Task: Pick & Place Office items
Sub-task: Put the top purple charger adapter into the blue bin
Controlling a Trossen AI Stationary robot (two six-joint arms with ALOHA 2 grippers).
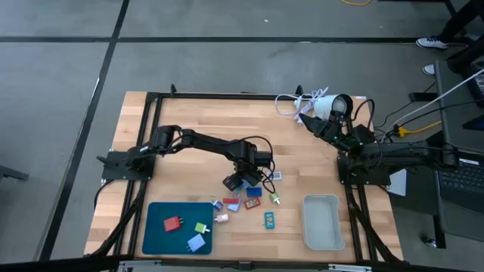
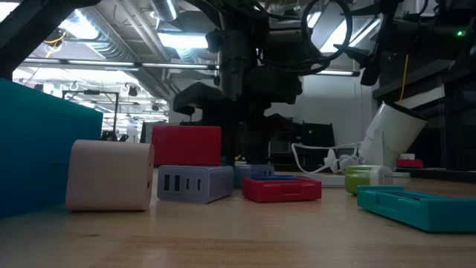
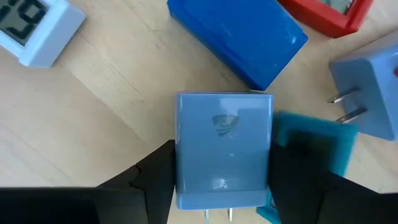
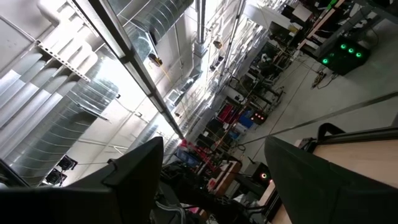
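Note:
My left gripper [image 1: 237, 181] [image 3: 222, 152] stands over the middle of the table, pointing down, shut on a blue-grey plug charger [image 3: 224, 146]. Small office items lie around it: a blue block [image 3: 239, 37], a red piece [image 3: 329, 15], a second grey charger [image 3: 373, 93], a white display piece [image 3: 34, 28], and a teal piece [image 3: 317, 143] partly under the held charger. A dark blue-teal tray [image 1: 159, 215] carries red [image 1: 172, 224], green [image 1: 201, 227] and light blue [image 1: 197, 242] pieces. My right gripper [image 1: 316, 125] [image 4: 214, 162] waits open at the right, pointing roughly sideways. My left gripper pinches the charger by its two long side faces [image 3: 183, 155], one dark finger [image 3: 155, 171] on each side. The fingers come from above, pointing down. The prong end [image 3: 217, 214] faces the wrist. The charger overlaps the teal piece below it; I cannot tell whether it is lifted clear.
A grey bin [image 1: 321, 221] sits near the right front corner. A white lamp [image 1: 330, 106] with its cord [image 1: 291, 102] lies at the far right. In the low view a pink charger [image 2: 111, 175], a grey USB charger [image 2: 195, 182] and a red block [image 2: 186, 145] stand close.

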